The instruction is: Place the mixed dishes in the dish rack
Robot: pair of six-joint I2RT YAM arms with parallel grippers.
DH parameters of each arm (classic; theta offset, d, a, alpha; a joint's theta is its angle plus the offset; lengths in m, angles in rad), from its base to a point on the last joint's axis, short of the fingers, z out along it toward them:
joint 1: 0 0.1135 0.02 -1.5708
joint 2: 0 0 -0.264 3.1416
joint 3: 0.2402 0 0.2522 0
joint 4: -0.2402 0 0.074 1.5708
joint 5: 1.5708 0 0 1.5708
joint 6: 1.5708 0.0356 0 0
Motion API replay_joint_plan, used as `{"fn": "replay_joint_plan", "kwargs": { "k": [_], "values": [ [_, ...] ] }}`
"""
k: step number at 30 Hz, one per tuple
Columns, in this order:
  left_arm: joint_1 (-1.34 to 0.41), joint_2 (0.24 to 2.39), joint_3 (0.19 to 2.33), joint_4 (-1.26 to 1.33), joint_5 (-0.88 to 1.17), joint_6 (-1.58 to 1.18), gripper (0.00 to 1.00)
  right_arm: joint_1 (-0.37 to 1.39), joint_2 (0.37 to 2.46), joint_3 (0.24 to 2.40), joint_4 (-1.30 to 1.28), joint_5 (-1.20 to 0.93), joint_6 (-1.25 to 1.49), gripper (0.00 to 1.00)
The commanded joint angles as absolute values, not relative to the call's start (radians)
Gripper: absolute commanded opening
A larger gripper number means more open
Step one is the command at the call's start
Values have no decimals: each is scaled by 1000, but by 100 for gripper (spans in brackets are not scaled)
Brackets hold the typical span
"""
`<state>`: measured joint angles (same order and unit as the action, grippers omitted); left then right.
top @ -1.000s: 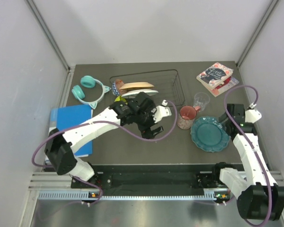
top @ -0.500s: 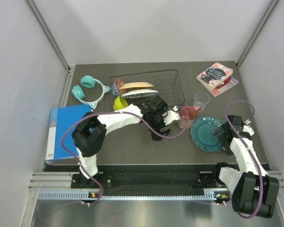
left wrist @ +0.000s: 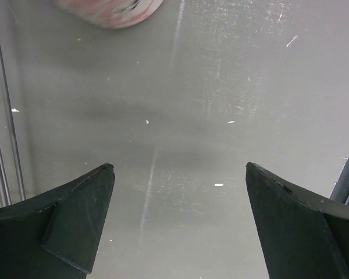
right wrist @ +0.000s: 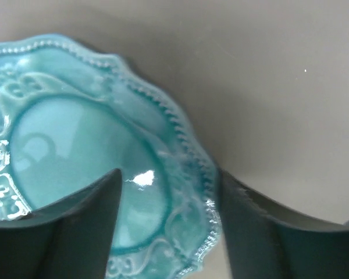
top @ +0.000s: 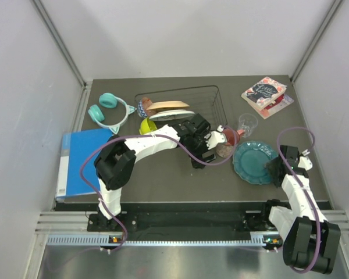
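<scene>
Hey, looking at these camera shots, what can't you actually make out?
- Top view: left arm covers parts of the small yellow-green bowl and the pink floral mug.
- Left wrist view: mug cut off by the top edge.
- Right wrist view: right gripper straddles the rim of the teal scalloped plate; contact unclear.

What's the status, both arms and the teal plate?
Left gripper open, empty, near pink floral mug. Right gripper astride teal scalloped plate rim, grip unclear. Plate flat, outside dish rack. Clear cup beside it.
</scene>
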<state>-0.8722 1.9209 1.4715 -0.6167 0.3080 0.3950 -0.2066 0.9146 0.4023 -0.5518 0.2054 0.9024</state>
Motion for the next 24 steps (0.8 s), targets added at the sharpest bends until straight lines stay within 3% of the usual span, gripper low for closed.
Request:
{"fn": "replay_joint_plan", "kwargs": {
  "k": [1, 3, 10, 13, 15, 24],
  "values": [
    [-868, 1879, 1462, -589, 301, 411, 99, -213, 913, 347, -483, 91, 957, 52],
    [-864, 1867, 1445, -586, 296, 419, 99, -213, 905, 370, -505, 95, 950, 46],
    [-845, 1845, 1422, -577, 293, 423, 99, -213, 877, 413, -549, 106, 922, 9],
    [-844, 1836, 1416, -577, 287, 436, 99, -213, 864, 419, -551, 118, 913, 8],
    [-841, 1832, 1411, -577, 285, 445, 99, -213, 856, 425, -552, 129, 907, 0],
    [-825, 1807, 1397, -597, 275, 462, 99, -184, 824, 489, -621, 155, 845, 0]
  ]
}}
